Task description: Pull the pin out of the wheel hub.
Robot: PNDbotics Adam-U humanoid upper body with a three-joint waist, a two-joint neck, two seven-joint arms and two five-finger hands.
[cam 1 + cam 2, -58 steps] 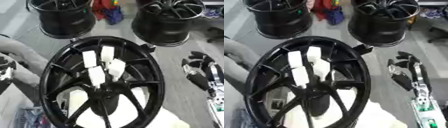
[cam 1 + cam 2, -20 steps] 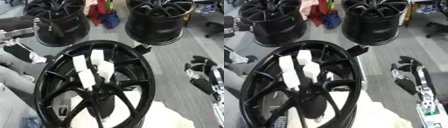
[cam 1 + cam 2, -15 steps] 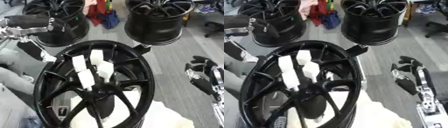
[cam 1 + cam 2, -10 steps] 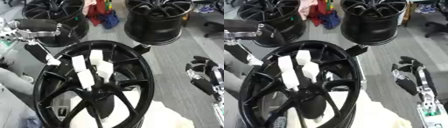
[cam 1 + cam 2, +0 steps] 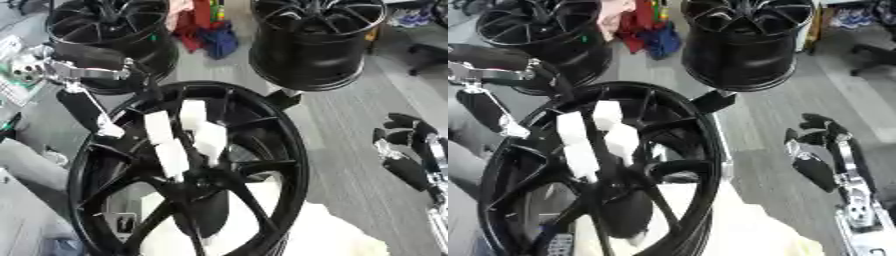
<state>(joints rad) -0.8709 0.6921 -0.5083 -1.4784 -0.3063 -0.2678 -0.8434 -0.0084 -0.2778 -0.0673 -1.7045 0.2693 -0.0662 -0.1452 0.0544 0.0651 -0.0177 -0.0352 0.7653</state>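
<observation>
Wheel hub (image 5: pixel 188 170) near and centre, pins (image 5: pixel 185 132) upright in its middle, two more wheels (image 5: pixel 317 42) far behind on the floor (image 5: pixel 350 150), left hand (image 5: pixel 83 107) at hub's left rim, right hand (image 5: pixel 404 155) well apart on the right

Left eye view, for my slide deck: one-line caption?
Left hand reaches toward white pins standing in a black wheel hub; right hand idle.

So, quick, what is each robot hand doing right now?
Left robot hand: open, fingers straight, reaching over the wheel hub rim, holding nothing.
Right robot hand: idle off to the right, fingers curled, holding nothing.
</observation>
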